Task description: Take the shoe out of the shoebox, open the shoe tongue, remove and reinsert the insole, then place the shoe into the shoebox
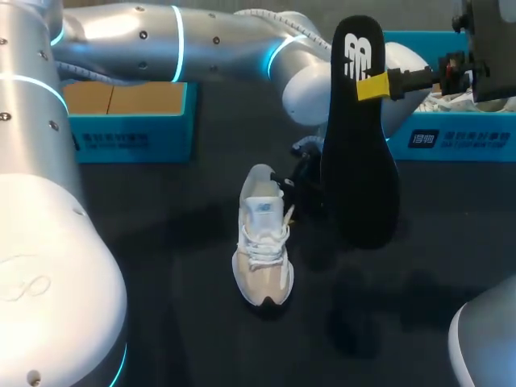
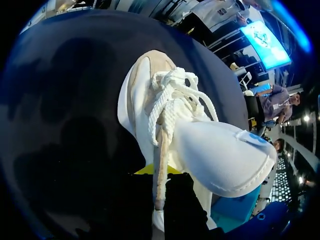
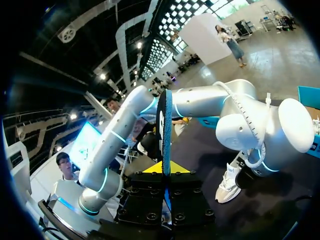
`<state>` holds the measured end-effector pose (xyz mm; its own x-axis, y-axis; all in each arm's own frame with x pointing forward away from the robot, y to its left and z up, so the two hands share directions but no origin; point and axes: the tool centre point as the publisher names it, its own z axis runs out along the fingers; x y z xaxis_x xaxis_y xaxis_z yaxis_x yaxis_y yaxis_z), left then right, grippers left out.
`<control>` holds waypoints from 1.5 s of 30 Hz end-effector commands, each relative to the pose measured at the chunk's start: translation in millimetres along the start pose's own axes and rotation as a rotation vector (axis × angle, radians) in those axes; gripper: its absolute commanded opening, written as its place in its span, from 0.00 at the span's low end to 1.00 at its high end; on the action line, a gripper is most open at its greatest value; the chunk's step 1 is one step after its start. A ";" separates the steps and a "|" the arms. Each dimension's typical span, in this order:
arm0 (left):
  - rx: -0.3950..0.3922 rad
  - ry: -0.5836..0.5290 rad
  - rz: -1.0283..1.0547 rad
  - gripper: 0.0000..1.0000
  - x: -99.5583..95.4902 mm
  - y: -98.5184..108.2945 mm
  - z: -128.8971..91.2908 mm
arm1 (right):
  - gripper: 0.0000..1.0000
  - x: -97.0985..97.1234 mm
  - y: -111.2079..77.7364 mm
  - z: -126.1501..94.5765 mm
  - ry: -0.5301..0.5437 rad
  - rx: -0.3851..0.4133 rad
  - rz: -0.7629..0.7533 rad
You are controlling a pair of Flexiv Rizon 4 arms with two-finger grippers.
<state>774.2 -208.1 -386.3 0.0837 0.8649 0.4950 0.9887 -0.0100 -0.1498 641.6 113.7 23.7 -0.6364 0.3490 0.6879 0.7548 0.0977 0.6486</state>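
Dark table (image 1: 161,266) — shoe (image 1: 263,242) mid-table, insole (image 1: 359,137) aloft

Dim overall, lit from above; soft shadows on the dark table (image 1: 161,274) beside the shoe (image 1: 263,242), bright glare along the left arm (image 1: 121,36).

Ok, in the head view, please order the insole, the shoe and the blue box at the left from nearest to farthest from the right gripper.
1. insole: gripped in the right gripper, standing upright.
2. shoe: on the table's middle, left of the insole.
3. blue box: far back at the table's left side.
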 end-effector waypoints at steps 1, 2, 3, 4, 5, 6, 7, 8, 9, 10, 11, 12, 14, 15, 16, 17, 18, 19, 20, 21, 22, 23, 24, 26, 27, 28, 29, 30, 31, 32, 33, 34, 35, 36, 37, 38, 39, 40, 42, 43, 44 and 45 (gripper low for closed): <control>0.003 0.006 0.001 0.00 -2.8 1.4 2.1 | 0.00 -0.5 2.4 3.1 0.000 0.003 0.002; 0.003 0.006 0.001 0.00 -2.8 1.4 2.1 | 0.00 -0.5 2.4 3.1 0.000 0.003 0.002; 0.003 0.006 0.001 0.00 -2.8 1.4 2.1 | 0.00 -0.5 2.4 3.1 0.000 0.003 0.002; 0.003 0.006 0.001 0.00 -2.8 1.4 2.1 | 0.00 -0.5 2.4 3.1 0.000 0.003 0.002; 0.003 0.006 0.001 0.00 -2.8 1.4 2.1 | 0.00 -0.5 2.4 3.1 0.000 0.003 0.002; 0.003 0.006 0.001 0.00 -2.8 1.4 2.1 | 0.00 -0.5 2.4 3.1 0.000 0.003 0.002; 0.003 0.006 0.001 0.00 -2.8 1.4 2.1 | 0.00 -0.5 2.4 3.1 0.000 0.003 0.002; 0.003 0.006 0.001 0.00 -2.8 1.4 2.1 | 0.00 -0.5 2.4 3.1 0.000 0.003 0.002; 0.003 0.006 0.001 0.00 -2.8 1.4 2.1 | 0.00 -0.5 2.4 3.1 0.000 0.003 0.002; 0.003 0.006 0.001 0.00 -2.8 1.4 2.1 | 0.00 -0.5 2.4 3.1 0.000 0.003 0.002; 0.003 0.006 0.001 0.00 -2.8 1.4 2.1 | 0.00 -0.5 2.4 3.1 0.000 0.003 0.002; 0.003 0.006 0.001 0.00 -2.8 1.4 2.1 | 0.00 -0.5 2.4 3.1 0.000 0.003 0.002; 0.003 0.006 0.001 0.33 -2.8 1.4 2.1 | 0.00 -0.5 2.4 3.1 0.000 0.003 0.002; 0.003 0.006 0.001 0.35 -2.8 1.4 2.1 | 0.00 -0.5 2.4 3.1 0.000 0.003 0.002; 0.003 0.006 0.001 0.58 -2.8 1.4 2.1 | 0.00 -0.5 2.4 3.1 0.000 0.003 0.002; 0.003 0.006 0.001 1.00 -2.8 1.4 2.1 | 0.00 -0.5 2.4 3.1 0.000 0.003 0.002; 0.003 0.006 0.001 1.00 -2.8 1.4 2.1 | 0.00 -0.5 2.4 3.1 0.000 0.003 0.002; 0.008 0.003 -0.009 1.00 -2.1 2.3 1.2 | 0.00 -0.5 2.4 3.1 0.000 0.003 0.002; 0.008 0.001 -0.008 1.00 -1.3 2.5 0.5 | 0.00 -0.5 2.4 3.1 0.000 0.003 0.002; 0.004 0.000 -0.015 1.00 -0.7 2.5 -0.1 | 0.00 -0.5 2.4 3.1 0.000 0.003 0.002; 0.004 -0.006 -0.019 1.00 0.6 2.7 -1.4 | 0.00 -0.5 2.4 3.1 0.000 0.003 0.002; 0.005 -0.016 -0.027 1.00 1.5 3.1 -2.9 | 0.00 -0.5 2.4 3.1 0.000 0.003 0.002; 0.005 -0.021 -0.035 1.00 2.2 4.2 -5.0 | 0.00 -0.5 2.4 3.1 0.000 0.003 0.002; 0.006 -0.034 -0.053 1.00 3.2 5.8 -8.9 | 0.00 -0.5 2.4 3.1 0.000 0.003 0.002; 0.009 -0.040 -0.052 1.00 4.0 6.5 -10.9 | 0.00 -0.5 2.4 3.1 0.000 0.003 0.002; 0.010 -0.047 -0.055 1.00 4.8 7.2 -13.0 | 0.00 -0.5 2.4 3.1 0.000 0.003 0.002; 0.007 -0.051 -0.057 1.00 5.6 7.5 -14.9 | 0.00 -0.5 2.4 3.1 0.000 0.003 0.002; 0.007 -0.058 -0.063 1.00 6.5 7.8 -17.2 | 0.00 -0.5 2.4 3.1 0.000 0.003 0.002; 0.010 -0.062 -0.064 1.00 7.6 8.3 -19.2 | 0.00 -0.5 2.4 3.1 0.000 0.003 0.002; 0.005 -0.068 -0.065 1.00 8.9 8.8 -20.8 | 0.00 -0.5 2.4 3.1 0.000 0.003 0.002; 0.005 -0.071 -0.075 1.00 10.2 9.9 -22.5 | 0.00 -0.5 2.4 3.1 0.000 0.003 0.002; 0.005 -0.075 -0.077 1.00 12.0 11.0 -24.4 | 0.00 -0.5 2.4 3.1 0.000 0.003 0.002; 0.004 -0.080 -0.081 1.00 13.7 12.0 -26.0 | 0.00 -0.5 2.4 3.1 0.000 0.003 0.002; 0.003 -0.085 -0.090 1.00 15.5 13.4 -27.8 | 0.00 -0.5 2.4 3.1 0.000 0.003 0.002; 0.008 -0.088 -0.094 1.00 17.2 15.2 -29.8 | 0.00 -0.5 2.4 3.1 0.000 0.003 0.002; 0.006 -0.095 -0.105 1.00 18.9 16.9 -31.6 | 0.00 -0.5 2.4 3.1 0.000 0.003 0.002; 0.010 -0.100 -0.114 1.00 20.4 18.8 -33.3 | 0.00 -0.5 2.4 3.1 0.000 0.003 0.002; 0.016 -0.107 -0.127 1.00 22.3 21.3 -35.2 | 0.00 -0.5 2.4 3.1 0.000 0.003 0.002; 0.027 -0.134 -0.149 1.00 26.7 25.0 -39.5 | 0.00 -0.5 2.4 3.1 0.000 0.003 0.002; 0.034 -0.150 -0.161 1.00 29.9 27.0 -42.2 | 0.00 -0.5 2.4 3.1 0.000 0.003 0.002; 0.039 -0.173 -0.175 1.00 33.5 28.6 -45.4 | 0.00 -0.5 2.4 3.1 0.000 0.003 0.002; 0.049 -0.197 -0.196 1.00 37.4 30.9 -49.2 | 0.00 -0.5 2.4 3.1 0.000 0.003 0.002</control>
<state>807.9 -213.9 -343.5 -0.1128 0.9090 0.4013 0.9810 0.1660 -0.1002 641.6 113.7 23.7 -0.6364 0.3490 0.6879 0.7548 0.0977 0.6486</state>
